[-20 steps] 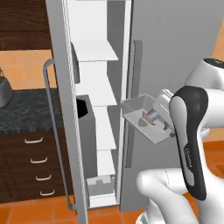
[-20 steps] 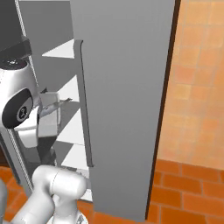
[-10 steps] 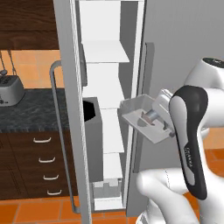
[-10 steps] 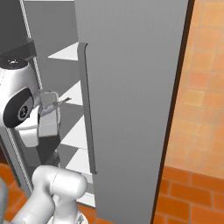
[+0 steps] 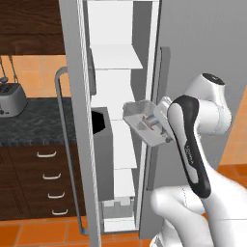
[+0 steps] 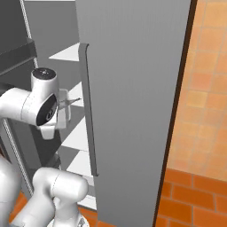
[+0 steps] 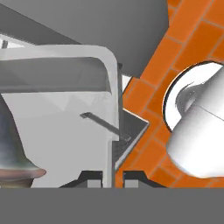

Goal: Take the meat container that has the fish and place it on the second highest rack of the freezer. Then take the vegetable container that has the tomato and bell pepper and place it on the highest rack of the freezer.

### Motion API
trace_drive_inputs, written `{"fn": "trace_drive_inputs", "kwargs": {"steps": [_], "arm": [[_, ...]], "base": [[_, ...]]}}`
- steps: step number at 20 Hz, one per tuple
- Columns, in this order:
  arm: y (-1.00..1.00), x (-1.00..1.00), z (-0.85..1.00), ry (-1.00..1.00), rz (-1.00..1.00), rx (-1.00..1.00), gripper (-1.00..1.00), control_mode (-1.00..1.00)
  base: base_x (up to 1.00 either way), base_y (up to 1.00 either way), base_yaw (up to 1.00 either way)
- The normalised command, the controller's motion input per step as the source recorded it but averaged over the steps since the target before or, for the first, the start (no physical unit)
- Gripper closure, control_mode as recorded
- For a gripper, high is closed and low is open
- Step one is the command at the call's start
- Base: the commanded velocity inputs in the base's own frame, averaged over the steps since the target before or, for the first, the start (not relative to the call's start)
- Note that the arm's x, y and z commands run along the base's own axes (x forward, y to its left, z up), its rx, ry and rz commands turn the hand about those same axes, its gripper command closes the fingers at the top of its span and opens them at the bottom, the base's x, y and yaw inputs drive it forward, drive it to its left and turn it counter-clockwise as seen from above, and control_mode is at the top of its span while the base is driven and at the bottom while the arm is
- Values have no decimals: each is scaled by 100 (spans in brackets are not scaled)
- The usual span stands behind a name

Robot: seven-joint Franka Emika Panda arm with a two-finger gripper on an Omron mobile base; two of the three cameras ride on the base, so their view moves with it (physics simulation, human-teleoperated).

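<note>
Toaster (image 5: 10, 100) and dark desk (image 5: 38, 126) have stayed in place in the left base view over the last second, and the fridge with them: the base has not moved, nothing in the scene has been moved. Freezer (image 5: 72, 62) interior is now squarely ahead, door open. Meat container (image 5: 144, 124) is held just at the opening, about level with the second white shelf, not yet resting on it; the fish (image 5: 155, 121) is seen inside as a slender grey shape. In the hand view the fingers (image 7: 92, 177) are pinched narrow on the container's rim. Judgement: first placement is close; the container still has to be pushed in over the rack. Second container is not yet handled.
</note>
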Motion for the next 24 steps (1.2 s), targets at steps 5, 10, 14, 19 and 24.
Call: {"fn": "trace_drive_inputs", "kwargs": {"steps": [5, 10, 14, 19, 24], "arm": [[40, 87, -17, 0, -20, 11, 100, -100], [0, 91, 0, 0, -14, 7, 100, -100], [27, 56, -9, 0, -4, 0, 100, -100], [18, 85, -11, 0, -1, 0, 100, -100], [3, 97, -5, 0, 0, 0, 100, -100]], "base": [[0, 0, 0], [0, 0, 0], [0, 0, 0], [0, 0, 0], [0, 0, 0]]}}
